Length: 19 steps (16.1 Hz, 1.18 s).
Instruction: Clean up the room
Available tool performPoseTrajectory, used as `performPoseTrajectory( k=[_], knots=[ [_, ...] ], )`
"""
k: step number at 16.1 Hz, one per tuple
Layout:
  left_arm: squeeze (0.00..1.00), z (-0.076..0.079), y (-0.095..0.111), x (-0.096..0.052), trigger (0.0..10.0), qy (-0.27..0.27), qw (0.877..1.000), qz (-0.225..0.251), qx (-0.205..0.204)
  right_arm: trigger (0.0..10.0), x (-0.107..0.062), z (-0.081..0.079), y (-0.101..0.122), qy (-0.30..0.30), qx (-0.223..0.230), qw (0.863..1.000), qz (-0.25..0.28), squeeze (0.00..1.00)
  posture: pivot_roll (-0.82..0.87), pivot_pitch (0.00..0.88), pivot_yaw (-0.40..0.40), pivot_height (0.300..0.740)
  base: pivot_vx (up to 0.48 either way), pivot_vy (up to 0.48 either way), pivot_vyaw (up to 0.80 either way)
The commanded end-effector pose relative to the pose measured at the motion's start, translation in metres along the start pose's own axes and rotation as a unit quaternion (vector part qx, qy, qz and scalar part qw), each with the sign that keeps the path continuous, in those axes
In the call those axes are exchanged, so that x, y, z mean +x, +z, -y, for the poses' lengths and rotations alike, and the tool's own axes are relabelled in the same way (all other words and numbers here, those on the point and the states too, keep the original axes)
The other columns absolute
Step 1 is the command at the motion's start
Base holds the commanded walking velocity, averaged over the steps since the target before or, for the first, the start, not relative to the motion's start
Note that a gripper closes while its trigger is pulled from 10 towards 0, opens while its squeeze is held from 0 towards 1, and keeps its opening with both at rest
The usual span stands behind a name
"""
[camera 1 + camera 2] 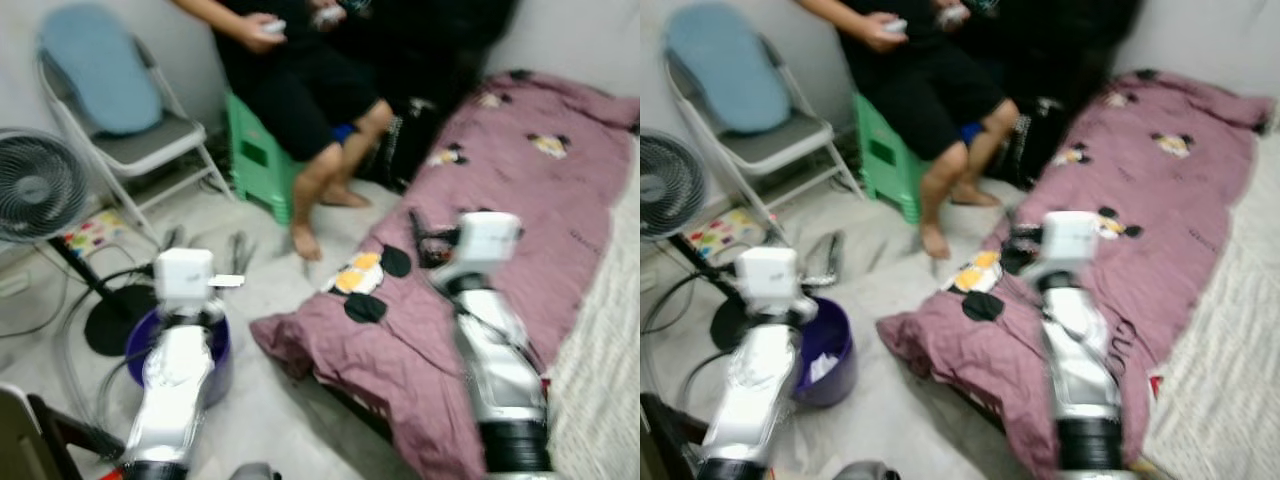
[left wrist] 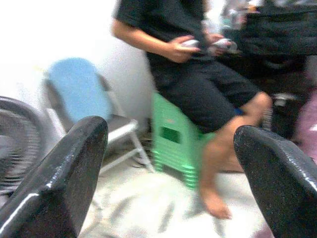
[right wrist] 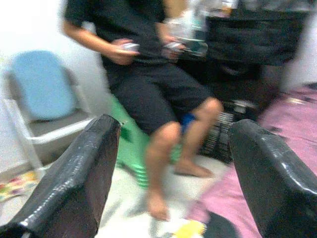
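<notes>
1. Head views are blurred, robot likely walking or turning; both arms raised forward, nothing in either
2. Left gripper (image 2: 168, 163): jaws wide, empty, seen in the left wrist view; it looks toward a person (image 2: 198, 79) seated on a green stool (image 2: 173, 144), folding chair (image 2: 94, 114) beside it
3. Right gripper (image 3: 168, 168): jaws wide, empty; arm extends over the near corner of the mauve blanket (image 1: 500, 180)
4. Task gives no single item. Judgement: likely candidates are the purple bin (image 1: 825, 350) at 7 o'clock under the left arm, with something pale inside, and the blanket at 1–3 o'clock, rumpled and spilling off the mattress edge at 6 o'clock
5. Small coloured items (image 1: 92, 232) on the floor at 9 o'clock by the standing fan (image 1: 35, 185); too blurred to identify
6. To do this step well: stop and let the picture settle before picking a target, keep jaws wide on approach
7. Risks: fan cable (image 1: 70, 330) loops on the floor near the bin; person's bare feet at 12 o'clock, so steer clear
</notes>
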<state>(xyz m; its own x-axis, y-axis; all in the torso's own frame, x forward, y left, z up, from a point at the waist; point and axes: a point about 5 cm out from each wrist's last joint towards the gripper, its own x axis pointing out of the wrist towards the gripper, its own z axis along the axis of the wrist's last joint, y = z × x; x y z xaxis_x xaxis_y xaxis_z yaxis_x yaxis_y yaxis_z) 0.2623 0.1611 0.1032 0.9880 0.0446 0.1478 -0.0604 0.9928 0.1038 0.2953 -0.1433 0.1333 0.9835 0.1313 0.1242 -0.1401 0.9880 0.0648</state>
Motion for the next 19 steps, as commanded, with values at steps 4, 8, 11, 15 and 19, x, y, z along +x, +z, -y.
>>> performPoseTrajectory(
  k=[4,8,11,15,19],
  knots=[
    [0.00,0.004,0.004,0.002,10.0,0.003,1.000,0.008,-0.001,10.0,0.002,0.004,0.001,0.002,0.000,1.000,-0.002,0.00,-0.04,0.000,0.027,0.740,0.000,0.000,0.39],
    [0.00,-0.005,0.004,-0.007,10.0,0.040,0.999,0.009,0.006,10.0,0.013,-0.009,-0.003,0.040,0.006,0.999,-0.011,0.00,0.02,0.000,-0.036,0.740,0.000,0.000,0.00],
    [0.00,-0.012,0.004,-0.015,10.0,0.068,0.998,0.009,0.011,10.0,0.022,-0.022,-0.002,0.073,0.003,0.997,-0.011,0.00,0.05,0.000,-0.071,0.740,0.000,0.000,0.00],
    [0.00,-0.017,0.007,-0.010,10.0,0.082,0.996,0.015,0.019,10.0,0.028,-0.027,0.004,0.084,0.001,0.996,0.004,0.00,0.03,0.000,-0.068,0.740,0.000,0.000,0.80],
    [0.00,-0.021,0.016,-0.003,10.0,0.085,0.996,0.028,0.021,10.0,0.027,-0.022,0.010,0.078,-0.004,0.997,0.014,0.00,0.00,0.016,-0.054,0.740,0.000,0.000,0.80]
  ],
)
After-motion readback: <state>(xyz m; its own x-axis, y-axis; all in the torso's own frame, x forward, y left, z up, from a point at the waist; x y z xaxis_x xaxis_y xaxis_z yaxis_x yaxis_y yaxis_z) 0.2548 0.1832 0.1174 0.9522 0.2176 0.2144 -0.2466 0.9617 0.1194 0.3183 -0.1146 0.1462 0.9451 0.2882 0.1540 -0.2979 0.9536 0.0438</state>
